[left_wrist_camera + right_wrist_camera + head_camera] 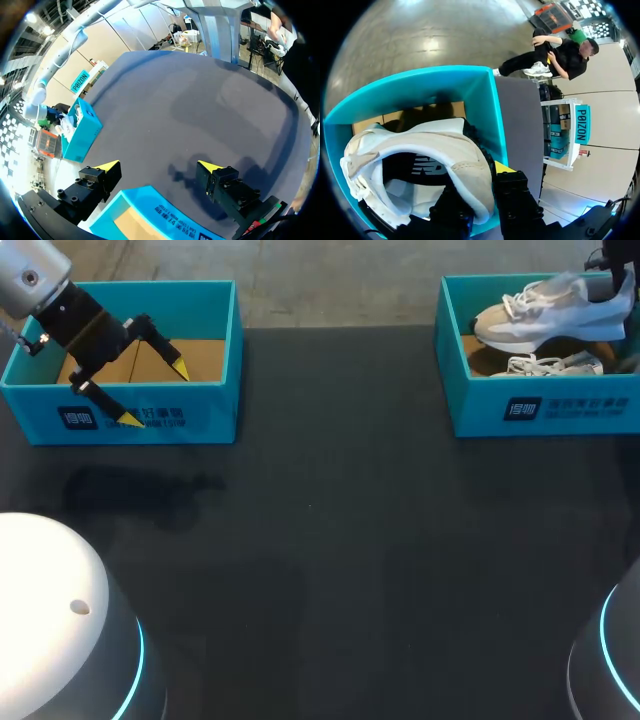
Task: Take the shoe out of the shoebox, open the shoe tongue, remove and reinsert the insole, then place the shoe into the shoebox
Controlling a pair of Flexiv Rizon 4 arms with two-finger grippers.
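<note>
- The left box (pixel 215 410), in the upper left of the head view, shows only its brown cardboard floor. Nothing lies in it, so I think it has no part in the present step.
- The left gripper (pixel 155 394) hangs over the front wall of this box. Its fingers are spread wide and hold nothing. It is well apart from the shoes, probably to leave room for the other arm. I expect it is no longer needed to hold the shoe steady for the tongue and the insole.
- The dark table (pixel 330 540) fills the middle of the head view. This is likely the place where the shoe was put down for the work.
- The right box (pixel 480 405) stands in the upper right. A second shoe (pixel 555 365) lies flat on its floor.
- The shoe (pixel 545 310), white and beige, is above the box rim, with its toe pointing to the left.
- The right gripper (pixel 482 187) is clenched on the heel end of the shoe, with one finger outside the collar and the other seemingly inside the opening. Such a grasp leaves the tongue and laces free. The putting-back step seems under way.
</note>
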